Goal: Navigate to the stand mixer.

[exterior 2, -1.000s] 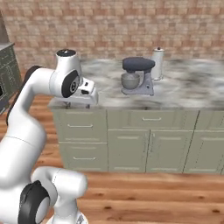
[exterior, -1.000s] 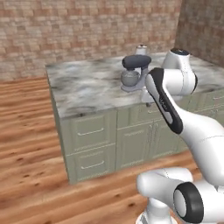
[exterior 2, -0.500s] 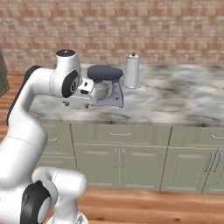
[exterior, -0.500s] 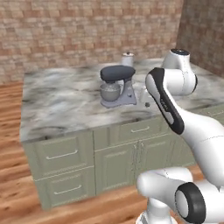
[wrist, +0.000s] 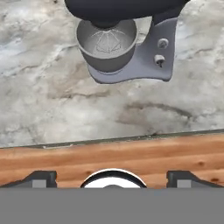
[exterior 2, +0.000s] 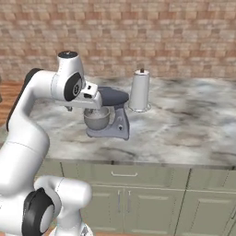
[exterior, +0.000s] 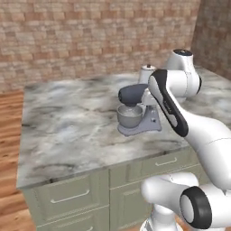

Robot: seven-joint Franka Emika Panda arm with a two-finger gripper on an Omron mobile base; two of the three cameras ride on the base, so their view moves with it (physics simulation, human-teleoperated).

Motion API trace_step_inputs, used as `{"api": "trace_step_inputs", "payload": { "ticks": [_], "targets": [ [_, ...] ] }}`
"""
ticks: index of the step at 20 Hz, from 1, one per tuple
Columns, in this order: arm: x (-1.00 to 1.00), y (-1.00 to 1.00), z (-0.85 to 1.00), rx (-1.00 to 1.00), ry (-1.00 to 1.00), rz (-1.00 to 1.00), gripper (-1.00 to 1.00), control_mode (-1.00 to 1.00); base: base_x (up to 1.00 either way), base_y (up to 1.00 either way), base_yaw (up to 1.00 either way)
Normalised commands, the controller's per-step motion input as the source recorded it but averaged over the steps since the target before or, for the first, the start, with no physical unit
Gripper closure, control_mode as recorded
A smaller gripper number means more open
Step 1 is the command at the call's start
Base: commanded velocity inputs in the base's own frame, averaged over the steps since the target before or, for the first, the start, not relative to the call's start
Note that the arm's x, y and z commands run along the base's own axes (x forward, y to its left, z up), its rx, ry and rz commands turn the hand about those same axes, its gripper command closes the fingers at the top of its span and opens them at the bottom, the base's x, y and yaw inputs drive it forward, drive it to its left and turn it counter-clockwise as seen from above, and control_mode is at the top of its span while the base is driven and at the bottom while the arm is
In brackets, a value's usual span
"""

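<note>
Hand view shows us the stand mixer [wrist: 127, 41] at 12 o'clock, on the marble counter [wrist: 48, 100]. Its dark head is on top, its shiny metal bowl [wrist: 106, 43] hangs under it, and its 2 knobs face us on the grey stand. The counter edge runs across the middle, with wood floor [wrist: 109, 155] below it. The gripper [wrist: 112, 177] has its 2 dark tips far apart at 6 o'clock, so its fingers are spread wide with nothing between them.

In the left base view we see the stand mixer [exterior: 137, 110] near the counter's front edge, partly behind the white arm [exterior: 173, 97]. A white paper towel roll stands behind it at 12 o'clock. In the right base view the mixer [exterior 2: 108, 115] sits just beside the arm, and the roll [exterior 2: 139, 91] is at its 1 o'clock. Green cabinet drawers [exterior 2: 124, 175] sit under the counter.
</note>
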Motion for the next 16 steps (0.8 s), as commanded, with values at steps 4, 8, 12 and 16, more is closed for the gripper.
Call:
{"api": "trace_step_inputs", "payload": {
  "ticks": [4, 8, 12, 16],
  "targets": [
    [0.00, 0.00, 0.00, 0.00, 0.00, 0.00, -1.00, 1.00, 0.77, -0.32, 0.09],
    [0.00, 0.00, 0.00, 0.00, 0.00, 0.00, -1.00, 1.00, 0.70, -0.36, 0.12],
    [0.00, 0.00, 0.00, 0.00, 0.00, 0.00, -1.00, 1.00, 0.62, -0.24, 0.14],
    [0.00, 0.00, 0.00, 0.00, 0.00, 0.00, -1.00, 1.00, 0.85, -0.09, 0.09]
  ]
}}
